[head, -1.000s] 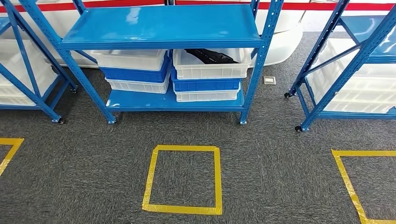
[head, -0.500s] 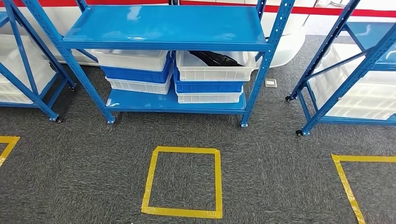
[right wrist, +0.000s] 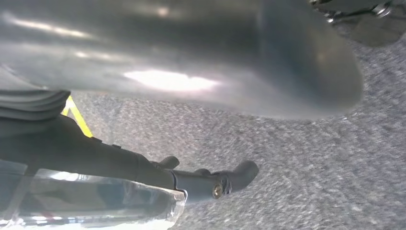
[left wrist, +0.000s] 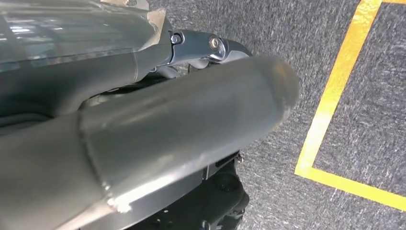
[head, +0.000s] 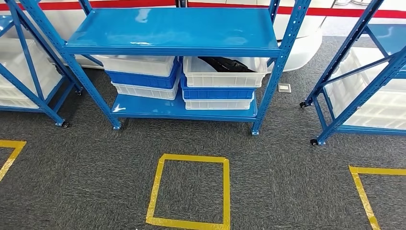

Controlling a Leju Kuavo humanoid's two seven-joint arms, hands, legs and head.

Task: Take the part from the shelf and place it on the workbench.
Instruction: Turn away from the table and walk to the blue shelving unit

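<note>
Nothing is fetched yet: the dark part lies in the top white crate on the blue shelf. Left robot hand and right robot hand hang apparently empty; their fingers' state I cannot tell.

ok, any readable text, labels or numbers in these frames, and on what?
None readable.
Crates on the blue shelf: no label or print shows on their faces.
Small white plate on the carpet to the right of the shelf: too small to tell whether it carries any marking.
Yellow tape square on the floor: plain outline, no characters.
Wrist views: left hand and right hand over carpet, no markings.
</note>
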